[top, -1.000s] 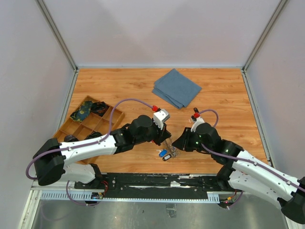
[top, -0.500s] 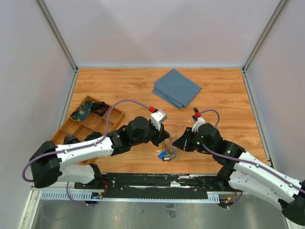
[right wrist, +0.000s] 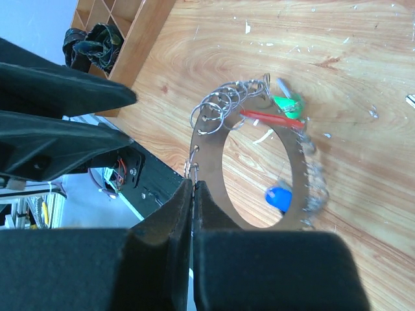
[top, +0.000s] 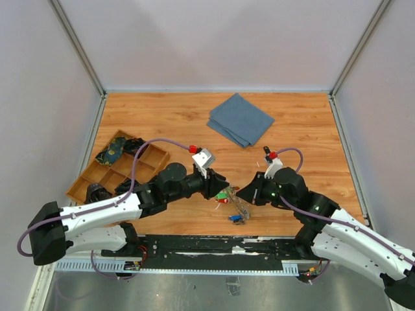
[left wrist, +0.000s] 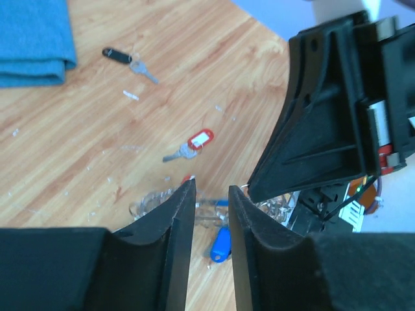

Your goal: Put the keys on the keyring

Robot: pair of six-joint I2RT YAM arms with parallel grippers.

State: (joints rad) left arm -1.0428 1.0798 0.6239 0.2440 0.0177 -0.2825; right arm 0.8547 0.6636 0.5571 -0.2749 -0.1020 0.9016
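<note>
The right tool is clenched on the rim of the keyring. The left tool, fingers parted and empty, faces it just beside. A loose red-tagged key lies on the desk straight ahead of the left tool, nearer the right arm.

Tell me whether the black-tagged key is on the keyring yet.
No: the black-tagged key lies loose near the blue cloth, well apart from the keyring.
</note>
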